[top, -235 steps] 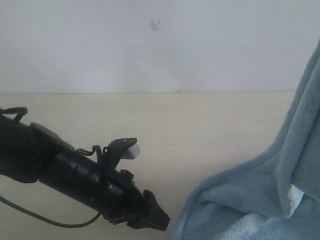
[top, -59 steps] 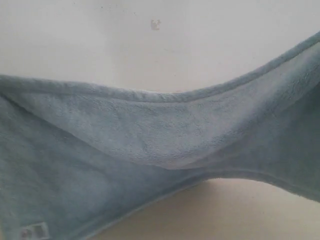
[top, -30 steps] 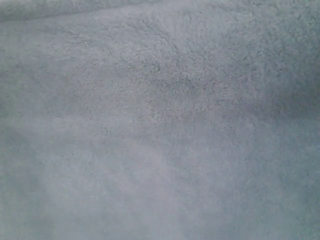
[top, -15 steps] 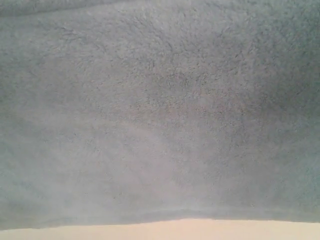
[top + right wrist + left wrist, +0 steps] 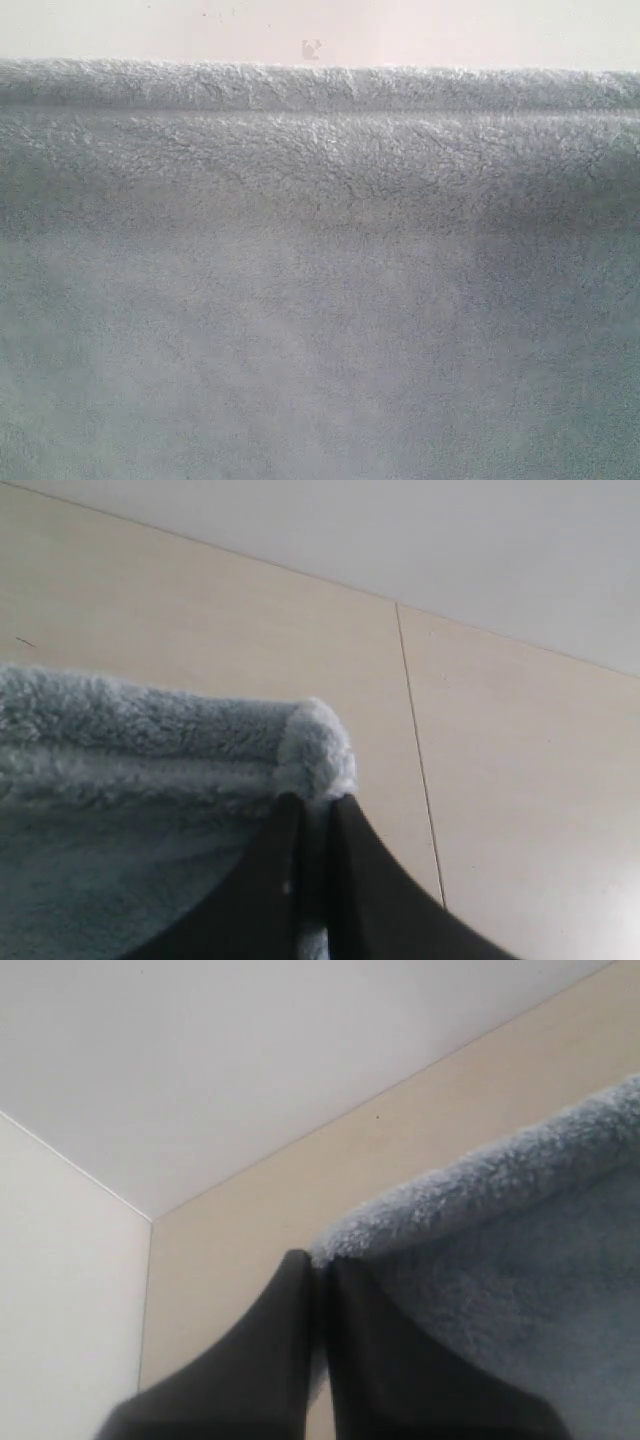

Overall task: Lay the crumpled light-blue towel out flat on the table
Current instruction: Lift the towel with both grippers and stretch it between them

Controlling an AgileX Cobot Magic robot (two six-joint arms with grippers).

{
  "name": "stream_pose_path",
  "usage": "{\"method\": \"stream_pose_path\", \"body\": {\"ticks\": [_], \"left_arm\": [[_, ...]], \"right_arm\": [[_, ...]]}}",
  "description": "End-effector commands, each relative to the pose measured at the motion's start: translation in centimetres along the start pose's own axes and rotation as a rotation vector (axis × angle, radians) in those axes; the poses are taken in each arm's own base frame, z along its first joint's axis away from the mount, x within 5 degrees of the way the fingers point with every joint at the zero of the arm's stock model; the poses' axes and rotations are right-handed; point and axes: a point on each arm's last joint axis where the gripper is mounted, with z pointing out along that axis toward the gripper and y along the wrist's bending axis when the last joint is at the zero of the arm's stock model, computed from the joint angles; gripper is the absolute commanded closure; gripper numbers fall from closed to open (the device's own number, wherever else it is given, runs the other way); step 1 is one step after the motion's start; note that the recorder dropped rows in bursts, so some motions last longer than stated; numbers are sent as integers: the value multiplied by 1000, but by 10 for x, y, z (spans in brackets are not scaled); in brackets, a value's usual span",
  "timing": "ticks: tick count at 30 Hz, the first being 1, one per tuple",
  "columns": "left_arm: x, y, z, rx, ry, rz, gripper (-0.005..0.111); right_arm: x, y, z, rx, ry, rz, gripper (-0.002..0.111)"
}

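Holding the towel taut: left fingers and right fingers are each clamped shut on one top corner. The hem runs level across the upper exterior frame, and the cloth hangs below it, off the tabletop. Both arms appear equally placed.

table: pale beige, matte, straight back edge against wall. Right wrist view: thin seam runs across the top. Tiny dark speck on surface. Exterior view: table hidden, towel fills 3 through 6 to 9 o'clock; whether it touches the top can't be told.
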Motion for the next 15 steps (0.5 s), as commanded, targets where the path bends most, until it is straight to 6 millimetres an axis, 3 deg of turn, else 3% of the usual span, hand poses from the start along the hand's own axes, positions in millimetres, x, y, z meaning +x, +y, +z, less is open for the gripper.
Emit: {"method": "stream_pose_path", "body": {"ticks": [1, 8, 11, 15], "left_arm": [[3, -1, -2, 20, -1, -24, 103], [6, -5, 1, 33, 12, 24, 103], [7, -18, 18, 24, 80, 90, 103], [6, -37, 49, -31, 190, 172, 103]], "right_arm": [[8, -10, -13, 39, -46, 22, 108], [14, -15, -22, 48, -79, 4, 108], [10, -8, -7, 55, -22, -38, 108], [4, 11, 32, 81, 95, -143, 108]]}}
